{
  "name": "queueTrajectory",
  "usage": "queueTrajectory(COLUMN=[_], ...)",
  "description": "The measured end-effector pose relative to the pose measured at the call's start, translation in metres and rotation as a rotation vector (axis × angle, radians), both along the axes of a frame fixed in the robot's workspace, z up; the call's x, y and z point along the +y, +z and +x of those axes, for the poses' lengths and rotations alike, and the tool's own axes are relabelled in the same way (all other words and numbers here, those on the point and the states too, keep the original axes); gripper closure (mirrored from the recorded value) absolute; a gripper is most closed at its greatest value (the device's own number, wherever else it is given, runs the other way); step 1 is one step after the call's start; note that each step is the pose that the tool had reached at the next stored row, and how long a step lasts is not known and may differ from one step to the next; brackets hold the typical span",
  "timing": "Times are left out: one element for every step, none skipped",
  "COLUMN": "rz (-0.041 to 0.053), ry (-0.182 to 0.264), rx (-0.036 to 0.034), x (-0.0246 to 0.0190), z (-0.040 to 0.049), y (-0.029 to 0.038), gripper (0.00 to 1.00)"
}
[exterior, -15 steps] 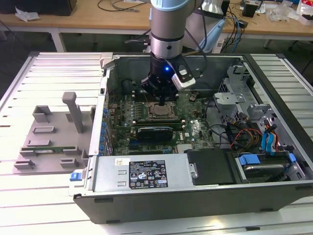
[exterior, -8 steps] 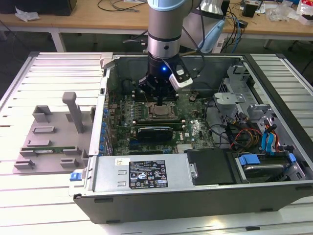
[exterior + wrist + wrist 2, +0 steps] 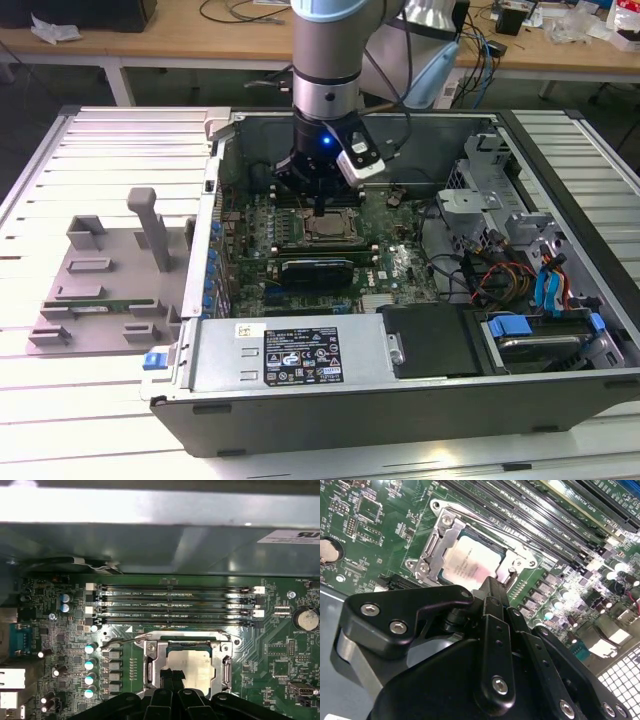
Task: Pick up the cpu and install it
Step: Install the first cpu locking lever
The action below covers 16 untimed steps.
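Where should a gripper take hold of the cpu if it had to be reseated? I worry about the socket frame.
Judging by its pose, from straight above. The cpu lies flat in the socket, whose metal frame hems its edges, so only the shiny top is free; the gripper hangs just over it.

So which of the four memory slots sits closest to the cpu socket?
The black-clipped memory slot running right alongside the socket frame where the cpu lies; the other three sit beyond it, farther from the socket.
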<state>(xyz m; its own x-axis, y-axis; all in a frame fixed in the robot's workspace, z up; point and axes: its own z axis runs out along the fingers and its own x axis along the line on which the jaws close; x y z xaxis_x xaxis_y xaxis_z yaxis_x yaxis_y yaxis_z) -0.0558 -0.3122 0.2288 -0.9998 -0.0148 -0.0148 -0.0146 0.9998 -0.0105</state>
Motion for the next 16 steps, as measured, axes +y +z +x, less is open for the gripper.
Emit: queueTrajectory(rz=[0.0001,0.0000,0.0000,0.0001,0.0000,0.0000,0.0001,0.0000,0.0000,0.0000,0.0000,0.0000,0.0000,0.0000,0.0001,-0.0002], ry=[0.000,0.000,0.000,0.000,0.000,0.000,0.000,0.000,0.000,0.000,0.000,0.000,0.000,0.000,0.000,0.000], rx=[0.0000,0.0000,-0.0001,0.0000,0.0000,0.0000,-0.0001,0.0000,0.0000,0.0000,0.0000,0.0000,0.0000,0.0000,-0.0001,-0.0003], x=[0.0000,0.0000,0.0000,0.0000,0.0000,0.0000,0.0000,0.0000,0.0000,0.0000,0.0000,0.0000,0.0000,0.0000,0.0001,0.0000], z=[-0.0007,-0.0024,-0.0035,-0.0041,-0.0047,-0.0060,-0.0070,-0.0079,-0.0093,-0.0107,-0.0118,-0.0133,-0.0153,-0.0177,-0.0192,-0.0198], y=[0.0000,0.0000,0.0000,0.0000,0.0000,0.0000,0.0000,0.0000,0.0000,0.0000,0.0000,0.0000,0.0000,0.0000,0.0000,0.0001], gripper=[0.89,0.89,0.89,0.89,0.89,0.89,0.89,0.89,0.89,0.89,0.89,0.89,0.89,0.89,0.89,0.89])
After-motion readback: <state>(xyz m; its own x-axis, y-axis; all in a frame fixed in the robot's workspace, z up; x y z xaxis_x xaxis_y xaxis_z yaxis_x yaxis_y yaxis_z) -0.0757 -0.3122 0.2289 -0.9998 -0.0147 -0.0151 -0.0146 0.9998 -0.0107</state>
